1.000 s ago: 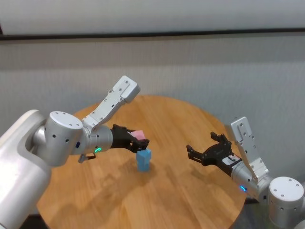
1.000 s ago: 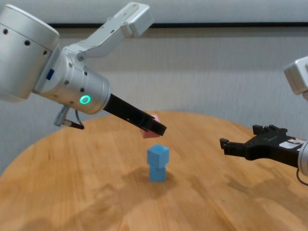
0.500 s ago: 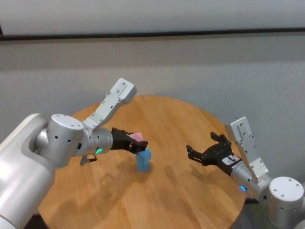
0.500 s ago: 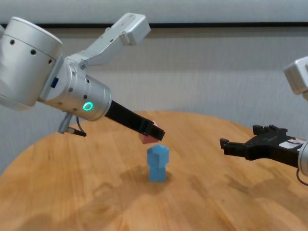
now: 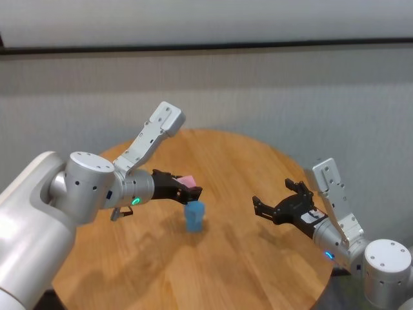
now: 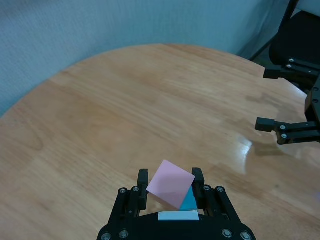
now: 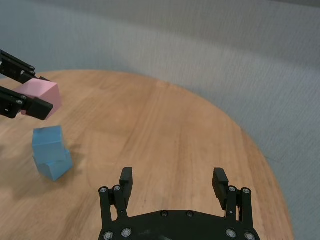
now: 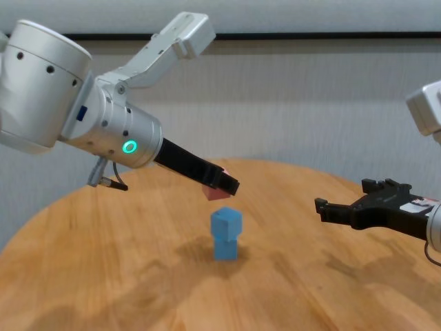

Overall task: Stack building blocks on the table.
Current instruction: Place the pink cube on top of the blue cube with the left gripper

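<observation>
Two light blue blocks (image 5: pixel 194 216) stand stacked near the middle of the round wooden table (image 5: pixel 258 168), the upper one slightly twisted; the stack also shows in the chest view (image 8: pixel 226 234) and the right wrist view (image 7: pixel 50 152). My left gripper (image 5: pixel 191 188) is shut on the pink block (image 5: pixel 187 181) and holds it in the air just above and behind the stack. The left wrist view shows the pink block (image 6: pixel 171 183) between the fingers with a blue block (image 6: pixel 189 201) below it. My right gripper (image 5: pixel 271 210) is open and empty, hovering to the right of the stack.
A grey wall rises behind the table. A dark chair (image 6: pixel 295 35) stands beyond the table's edge in the left wrist view. Bare table top (image 8: pixel 103 276) lies around the stack.
My left gripper dipped toward the blue stack with the pink block, then rose slightly. The right arm has not moved.
</observation>
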